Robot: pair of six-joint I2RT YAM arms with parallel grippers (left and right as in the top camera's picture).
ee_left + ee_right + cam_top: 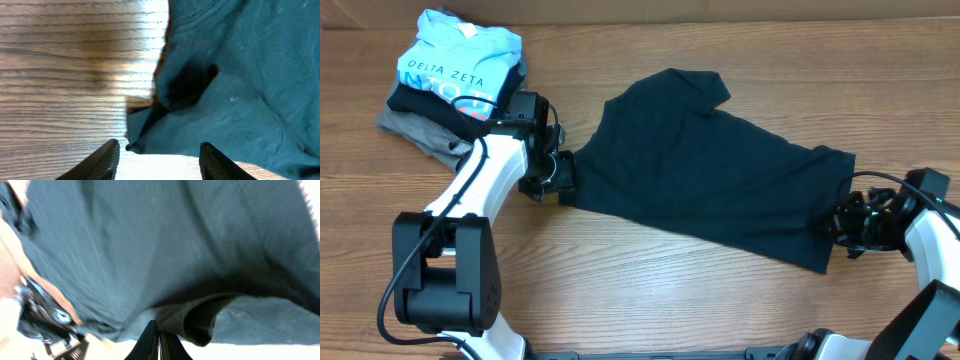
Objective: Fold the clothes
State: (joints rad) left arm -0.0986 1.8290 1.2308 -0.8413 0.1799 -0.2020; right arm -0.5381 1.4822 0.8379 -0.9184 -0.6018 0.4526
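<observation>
The clothes, one dark navy T-shirt, lie spread flat across the middle of the wooden table, with a sleeve pointing to the back. At the shirt's left edge my left gripper stands open. In the left wrist view a rumpled corner of the shirt reaches just short of the gap between the two fingers of that gripper. At the shirt's right end my right gripper is shut on a raised fold of the fabric. The right wrist view shows this gripper with its fingers pressed together and cloth bunched at their tips.
A stack of folded garments sits at the back left, with a light blue "DELTA ZETA" shirt on top and a grey one beneath. It lies close behind my left arm. The left arm's base stands near the front edge.
</observation>
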